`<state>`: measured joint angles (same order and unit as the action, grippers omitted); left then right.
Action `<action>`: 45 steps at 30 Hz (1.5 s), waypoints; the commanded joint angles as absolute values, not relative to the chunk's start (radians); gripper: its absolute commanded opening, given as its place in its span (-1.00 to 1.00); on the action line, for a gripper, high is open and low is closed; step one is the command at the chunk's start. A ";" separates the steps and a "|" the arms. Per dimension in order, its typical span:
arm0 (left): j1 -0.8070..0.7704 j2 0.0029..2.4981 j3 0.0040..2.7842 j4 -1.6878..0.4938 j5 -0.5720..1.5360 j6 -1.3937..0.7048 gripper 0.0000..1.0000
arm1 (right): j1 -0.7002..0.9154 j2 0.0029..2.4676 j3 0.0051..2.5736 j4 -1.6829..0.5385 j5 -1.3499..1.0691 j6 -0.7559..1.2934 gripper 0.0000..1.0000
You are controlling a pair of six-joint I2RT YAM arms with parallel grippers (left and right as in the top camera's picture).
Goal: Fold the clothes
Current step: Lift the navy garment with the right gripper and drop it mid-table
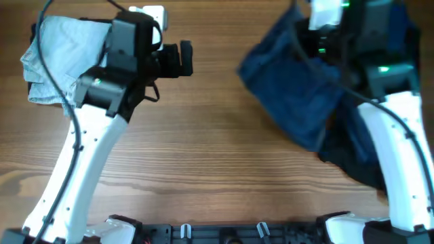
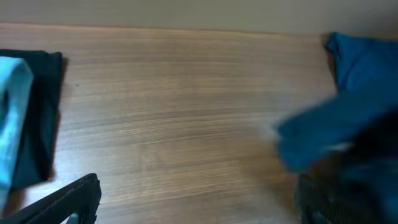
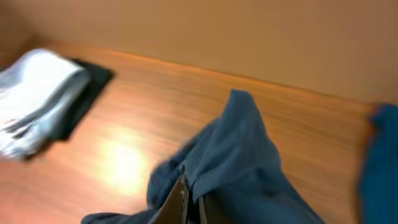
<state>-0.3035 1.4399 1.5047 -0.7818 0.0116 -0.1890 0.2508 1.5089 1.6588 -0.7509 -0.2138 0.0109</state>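
Observation:
A dark blue garment (image 1: 298, 95) is bunched at the right of the table, partly lifted. My right gripper (image 1: 324, 30) is shut on a fold of it; in the right wrist view the fingers (image 3: 193, 200) pinch the blue cloth (image 3: 249, 149). My left gripper (image 1: 178, 59) is open and empty above bare wood, left of the garment. Its fingers (image 2: 199, 193) are wide apart in the left wrist view, with the blurred blue garment (image 2: 360, 106) at the right.
A folded light blue-grey garment (image 1: 51, 57) lies at the far left corner, over a black one (image 2: 40, 118). The pile also shows in the right wrist view (image 3: 37, 106). The wooden table (image 1: 203, 149) spreads between the arms.

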 commanded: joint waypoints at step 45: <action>-0.299 1.436 1.519 -0.846 -0.676 -0.330 0.99 | 0.524 1.597 1.717 -0.606 -0.199 0.104 -0.91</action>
<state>-0.3008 1.4387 1.5059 -0.8486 -0.6544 -0.3134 0.4965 1.5898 1.6596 -0.6193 -0.2081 0.1013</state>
